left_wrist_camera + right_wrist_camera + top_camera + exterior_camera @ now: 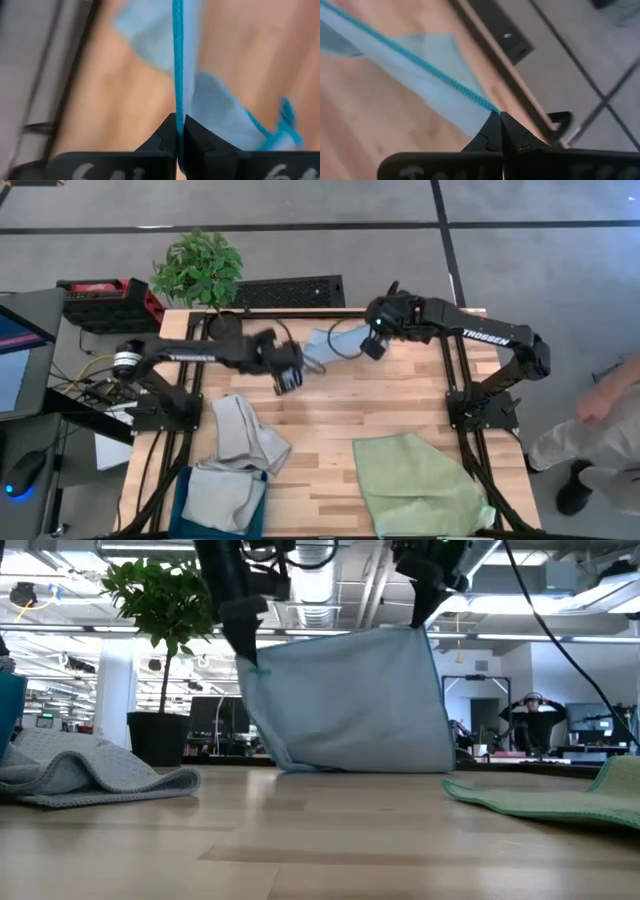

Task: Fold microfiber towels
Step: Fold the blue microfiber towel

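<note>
Left gripper [178,131] pinched closed, right gripper [500,125] likewise (both raised), arms reaching toward each other

"TROSSEN" is showing in white letters on the right arm [487,336]. The same word is showing on the left arm [190,354].

Overhead view straight down on the worktop [330,405], low view level across it, wrist views close, all sharing the light blue towel [350,700]
</note>
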`<control>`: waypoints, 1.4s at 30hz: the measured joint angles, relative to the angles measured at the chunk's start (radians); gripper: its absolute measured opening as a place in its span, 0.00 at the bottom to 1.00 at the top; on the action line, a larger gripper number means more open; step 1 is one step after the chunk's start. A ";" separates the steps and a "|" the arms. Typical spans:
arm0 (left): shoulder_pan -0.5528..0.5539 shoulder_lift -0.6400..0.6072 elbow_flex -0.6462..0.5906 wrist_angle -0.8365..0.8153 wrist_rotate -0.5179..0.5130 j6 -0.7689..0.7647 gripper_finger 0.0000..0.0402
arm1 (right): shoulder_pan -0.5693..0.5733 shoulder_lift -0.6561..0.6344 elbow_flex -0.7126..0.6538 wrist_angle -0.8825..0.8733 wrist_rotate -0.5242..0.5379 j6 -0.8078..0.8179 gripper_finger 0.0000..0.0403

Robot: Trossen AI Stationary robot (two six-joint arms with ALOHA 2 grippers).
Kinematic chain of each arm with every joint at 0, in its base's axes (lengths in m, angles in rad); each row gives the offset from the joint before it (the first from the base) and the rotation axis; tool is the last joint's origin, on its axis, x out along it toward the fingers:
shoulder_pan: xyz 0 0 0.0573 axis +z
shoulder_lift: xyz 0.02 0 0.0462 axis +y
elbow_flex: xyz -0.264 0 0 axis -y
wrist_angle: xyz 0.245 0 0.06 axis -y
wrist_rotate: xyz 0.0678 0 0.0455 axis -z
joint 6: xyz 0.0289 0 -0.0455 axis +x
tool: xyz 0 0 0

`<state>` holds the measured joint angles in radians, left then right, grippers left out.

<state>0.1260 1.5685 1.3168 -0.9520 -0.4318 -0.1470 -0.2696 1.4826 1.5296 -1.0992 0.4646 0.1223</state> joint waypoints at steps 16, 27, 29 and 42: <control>0.268 -0.016 0.396 -0.019 -0.158 0.381 0.00 | -0.079 0.000 0.147 0.016 0.215 -0.078 0.01; 0.098 -0.013 0.322 -0.235 -0.061 0.273 0.00 | 0.096 0.001 0.115 -0.279 0.167 0.130 0.01; 0.064 -0.011 0.297 -0.240 -0.015 0.239 0.00 | 0.122 0.000 0.093 -0.309 0.145 0.170 0.01; -0.147 -0.013 0.040 -0.139 0.188 -0.029 0.00 | 0.294 0.000 -0.156 -0.235 -0.087 0.322 0.01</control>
<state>-0.0206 1.5560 1.3569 -1.0912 -0.2435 -0.1764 0.0241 1.4826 1.3737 -1.3347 0.3779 0.4446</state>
